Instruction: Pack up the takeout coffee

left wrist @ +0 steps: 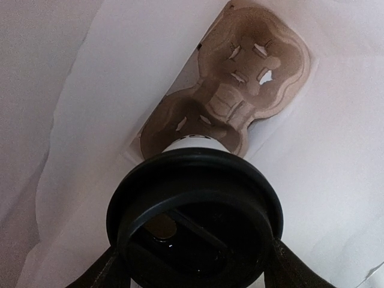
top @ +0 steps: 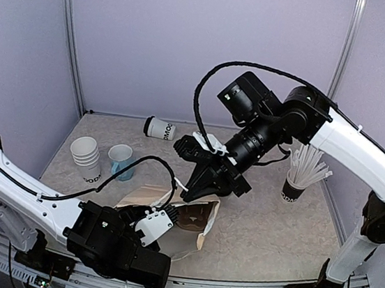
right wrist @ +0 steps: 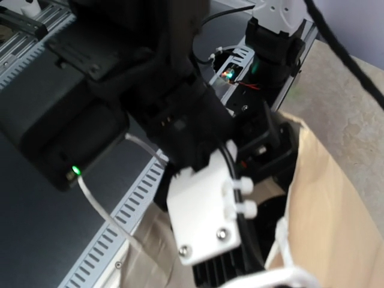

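Observation:
The takeout coffee shows in the left wrist view as a round black lid (left wrist: 195, 216) with a sliver of white cup (left wrist: 192, 144) below it. My left gripper (left wrist: 193, 270) is shut on it, one dark finger on each side of the lid. It hangs inside a paper bag (top: 144, 198) whose inner walls are white, above a brown cardboard cup carrier (left wrist: 240, 90) on the bag's floor. From above, the left gripper (top: 180, 216) reaches into the bag's mouth and the cup is hidden. My right gripper (top: 200, 187) is shut at the bag's upper rim, with the white bag handle (right wrist: 282, 277) running to it.
A white cup (top: 159, 128) lies on its side at the back. A stack of white cups (top: 87, 158) and a light-blue mug (top: 121, 161) stand at the left. A cup of white straws (top: 300, 175) stands at the right. Walls close in three sides.

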You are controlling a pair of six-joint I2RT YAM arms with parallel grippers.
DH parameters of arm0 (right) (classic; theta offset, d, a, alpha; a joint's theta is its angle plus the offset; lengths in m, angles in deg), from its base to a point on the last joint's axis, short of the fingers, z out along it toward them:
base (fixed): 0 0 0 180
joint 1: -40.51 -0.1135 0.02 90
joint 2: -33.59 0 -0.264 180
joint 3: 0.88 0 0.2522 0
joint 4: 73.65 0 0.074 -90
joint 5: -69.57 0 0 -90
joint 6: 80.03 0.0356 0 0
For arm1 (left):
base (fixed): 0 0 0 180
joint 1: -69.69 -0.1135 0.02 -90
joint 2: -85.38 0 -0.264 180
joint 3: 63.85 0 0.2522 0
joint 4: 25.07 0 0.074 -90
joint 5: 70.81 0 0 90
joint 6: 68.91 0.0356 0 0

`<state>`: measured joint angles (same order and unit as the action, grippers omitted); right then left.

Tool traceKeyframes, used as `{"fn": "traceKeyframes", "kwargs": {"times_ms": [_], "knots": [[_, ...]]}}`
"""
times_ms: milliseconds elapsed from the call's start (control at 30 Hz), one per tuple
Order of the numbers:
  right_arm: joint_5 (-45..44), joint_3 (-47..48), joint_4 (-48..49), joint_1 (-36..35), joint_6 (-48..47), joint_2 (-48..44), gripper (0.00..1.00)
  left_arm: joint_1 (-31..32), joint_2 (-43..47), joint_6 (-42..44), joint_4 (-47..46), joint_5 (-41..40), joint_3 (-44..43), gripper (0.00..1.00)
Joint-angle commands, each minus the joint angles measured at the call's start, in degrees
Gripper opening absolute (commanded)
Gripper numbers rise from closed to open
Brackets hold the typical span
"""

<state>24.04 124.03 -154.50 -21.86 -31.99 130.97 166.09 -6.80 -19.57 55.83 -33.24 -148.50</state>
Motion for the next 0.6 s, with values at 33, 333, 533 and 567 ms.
{"fn": "traceKeyframes", "kwargs": {"times_ms": [33, 333, 533, 567], "knots": [[3.6, 3.1, -1.2, 0.0, -1.2, -0.6, 0.00, -2.5, 0.7, 6.7, -7.3, 0.7, 3.7, 0.39], [3.4, 6.6, -4.4, 3.2, -3.9, 0.1, 0.39, -2.9, 1.3, 10.0, -10.3, 1.0, 4.2, 0.39], [6.9, 11.0, -5.7, 14.8, -6.8, -0.1, 0.50, -3.2, 2.8, 10.1, -11.7, 0.5, 5.1, 0.39], [7.5, 9.9, -2.5, 17.7, -5.4, -0.1, 0.49, -3.2, 3.2, 10.4, -12.3, 0.6, 5.5, 0.39]]}}
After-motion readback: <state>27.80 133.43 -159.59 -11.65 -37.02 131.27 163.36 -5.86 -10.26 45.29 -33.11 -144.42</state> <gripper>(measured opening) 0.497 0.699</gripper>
